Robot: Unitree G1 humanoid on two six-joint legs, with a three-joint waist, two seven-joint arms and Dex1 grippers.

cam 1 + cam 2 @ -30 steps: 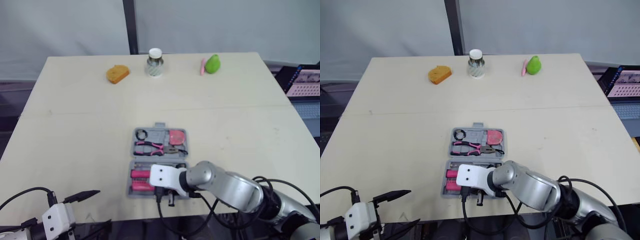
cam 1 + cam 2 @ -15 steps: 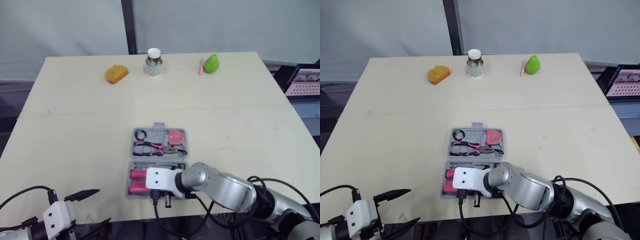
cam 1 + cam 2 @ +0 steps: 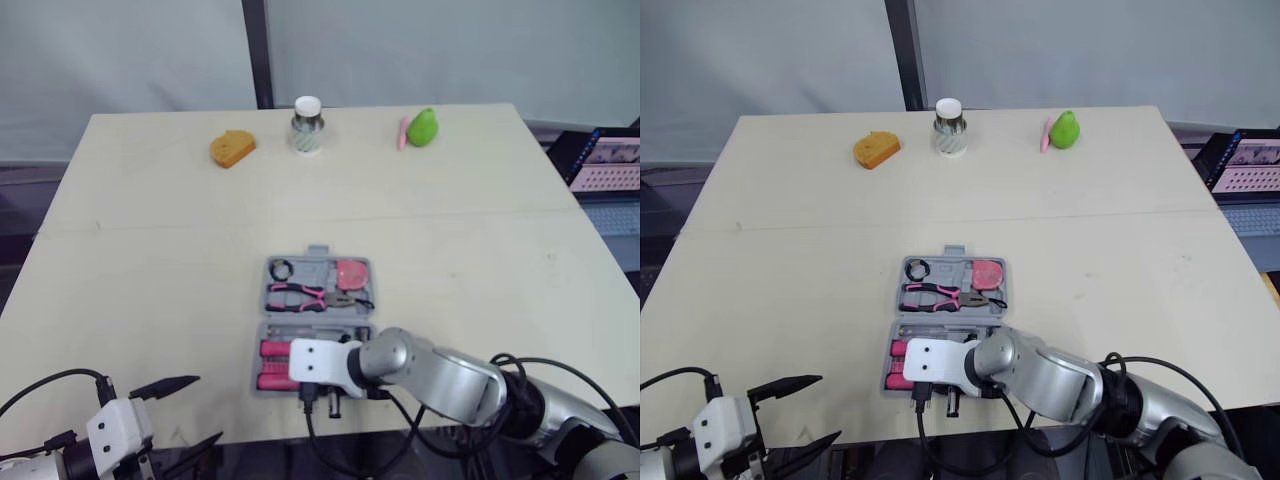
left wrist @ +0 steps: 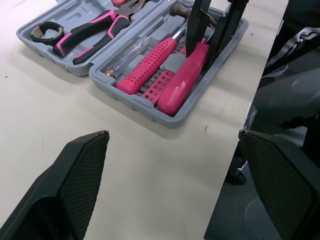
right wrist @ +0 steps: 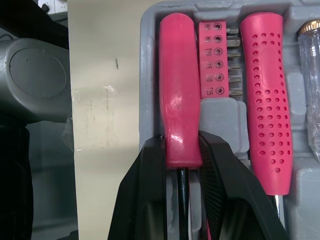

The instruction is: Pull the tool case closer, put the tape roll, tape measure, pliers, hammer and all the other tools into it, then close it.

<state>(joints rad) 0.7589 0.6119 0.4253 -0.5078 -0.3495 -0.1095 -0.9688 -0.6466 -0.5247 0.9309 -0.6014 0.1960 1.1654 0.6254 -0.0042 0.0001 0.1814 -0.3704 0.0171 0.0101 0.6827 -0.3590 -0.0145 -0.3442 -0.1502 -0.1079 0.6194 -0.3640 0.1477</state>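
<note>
Pink-handled tool being seated in the tool case

The right gripper (image 5: 181, 142) has its jaws clamped on the pink-handled tool (image 5: 179, 100), probably a screwdriver, where handle meets black shaft. The tool lies in the near half of the open tool case (image 3: 318, 300) by the tabletop (image 3: 150, 250) front edge. Its long axis runs along that edge, handle end toward the robot's left. Next, a straight release and lift are judged necessary, then closing. The left gripper (image 4: 172, 135) is held wide open, nearby.

- Pale beige worktop (image 3: 150, 260), a seam across its middle.
- Open grey tool case (image 3: 316, 316) near the front edge.
- Along the far edge: an orange lump (image 3: 232, 148), a white-lidded jar (image 3: 307, 125), and a green pear-shaped object (image 3: 424, 127) touching a pink stick (image 3: 404, 133).
</note>
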